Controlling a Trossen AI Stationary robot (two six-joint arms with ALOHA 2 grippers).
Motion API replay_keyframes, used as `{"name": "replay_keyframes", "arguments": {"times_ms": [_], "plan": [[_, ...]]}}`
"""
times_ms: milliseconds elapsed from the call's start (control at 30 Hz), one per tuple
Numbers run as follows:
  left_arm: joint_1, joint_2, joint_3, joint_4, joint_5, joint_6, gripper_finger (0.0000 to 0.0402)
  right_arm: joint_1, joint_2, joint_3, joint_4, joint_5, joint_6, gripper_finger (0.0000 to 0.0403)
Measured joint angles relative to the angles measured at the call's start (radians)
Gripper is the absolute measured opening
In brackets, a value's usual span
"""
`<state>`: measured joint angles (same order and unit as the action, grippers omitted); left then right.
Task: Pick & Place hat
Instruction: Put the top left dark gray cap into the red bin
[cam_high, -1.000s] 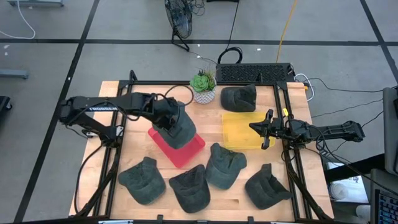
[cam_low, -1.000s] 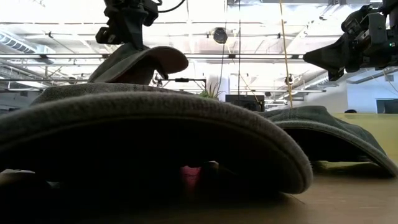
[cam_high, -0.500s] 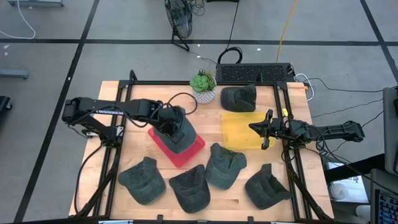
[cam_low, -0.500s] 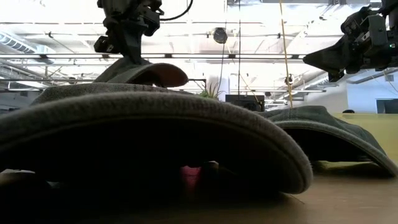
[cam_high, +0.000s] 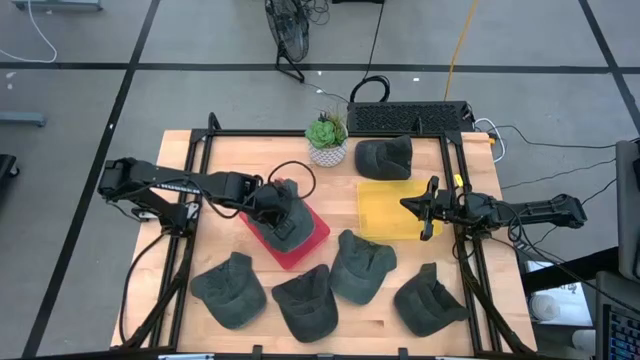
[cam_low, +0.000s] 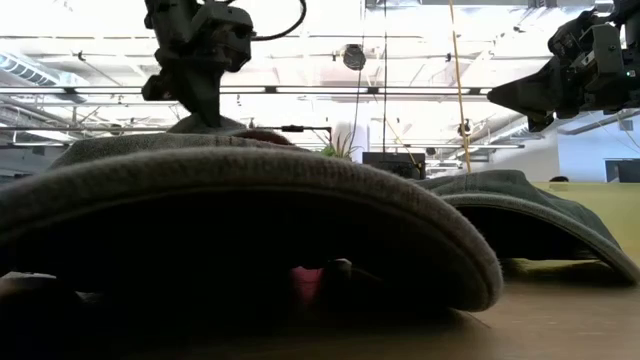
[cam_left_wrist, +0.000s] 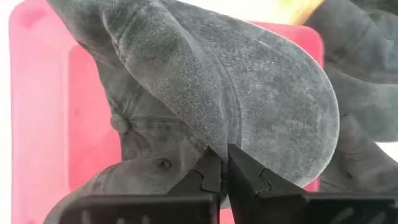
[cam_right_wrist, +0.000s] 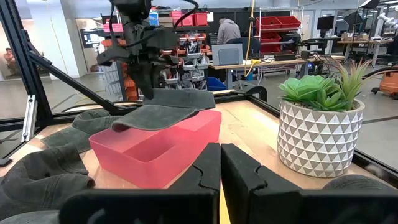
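Observation:
The held hat (cam_high: 290, 222) is a dark grey cap. It lies across the top of the red bin (cam_high: 312, 240), as the right wrist view shows with the hat (cam_right_wrist: 163, 113) on the bin (cam_right_wrist: 155, 155). My left gripper (cam_high: 277, 205) stands over the hat, shut on its cloth; it also shows as the left gripper (cam_right_wrist: 149, 84). My right gripper (cam_high: 405, 204) waits shut above the yellow tray (cam_high: 385, 222), touching nothing. The low view shows the left gripper (cam_low: 200, 95) above the hat (cam_low: 215, 127), behind a nearer cap. My left gripper pinches a raised fold of the hat's cloth (cam_left_wrist: 211, 140) between its two fingers, where the crown runs into the brim. The fingers come from above, pointing down. The hat rests spread over the red bin's rim (cam_right_wrist: 205, 118), its brim (cam_left_wrist: 280, 106) lying roughly level.
Several more grey caps lie along the table's near side (cam_high: 228, 290), (cam_high: 308, 300), (cam_high: 362, 265), (cam_high: 430, 298), and one lies at the far side (cam_high: 385, 157). A potted succulent (cam_high: 326, 140) stands beyond the bin. A black frame (cam_high: 462, 250) edges the table.
My left gripper has moved down and slightly toward the near edge, staying shut on the hat. The hat, hanging clear above the red bin a second ago, has come down onto the bin's top.

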<state>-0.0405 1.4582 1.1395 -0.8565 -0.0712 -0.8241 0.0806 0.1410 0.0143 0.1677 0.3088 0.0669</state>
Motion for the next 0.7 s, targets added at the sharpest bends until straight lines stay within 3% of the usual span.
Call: {"name": "replay_keyframes", "arguments": {"times_ms": [200,600,700], "plan": [[0.001,0.0,-0.07,0.049,-0.005,-0.043,0.005,0.0,0.0,0.0,0.0,0.0,0.0,0.0],[0.004,0.0,-0.118,0.147,-0.008,-0.053,0.0031,0.0,0.0,0.0,0.0,0.001,0.0,0.0],[0.025,0.0,-0.099,0.194,-0.008,0.052,0.003,0.0,0.0,0.0,0.0,0.001,0.0,0.0]]}}
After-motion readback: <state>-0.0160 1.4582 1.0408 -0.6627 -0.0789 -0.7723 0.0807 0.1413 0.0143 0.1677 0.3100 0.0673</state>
